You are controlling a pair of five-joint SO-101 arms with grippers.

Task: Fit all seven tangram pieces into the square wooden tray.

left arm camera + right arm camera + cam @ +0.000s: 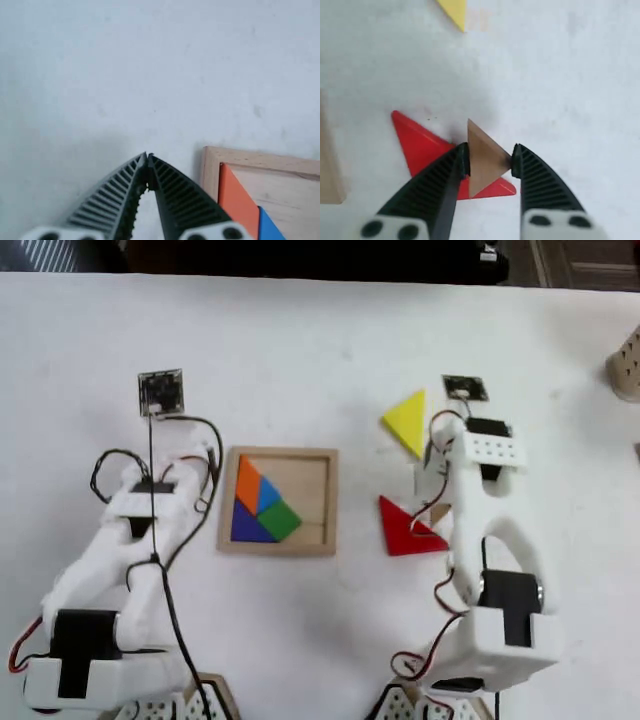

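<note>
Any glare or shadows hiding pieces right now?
High view: even light, no glare on the tray or yellow triangle. Left wrist view: a soft shadow on the table around the shut left gripper. Right wrist view: a faint shadow beside the brown triangle in the right gripper; the red triangle is not hidden by it.

Left arm (120,550) stretched forward, low. My left claw (148,159) is closed, toothed fingertips meeting, nothing between them. Right arm (490,530) arched forward; my right claw (489,160) pinches a brown triangle (482,150), one finger on each side.
</note>
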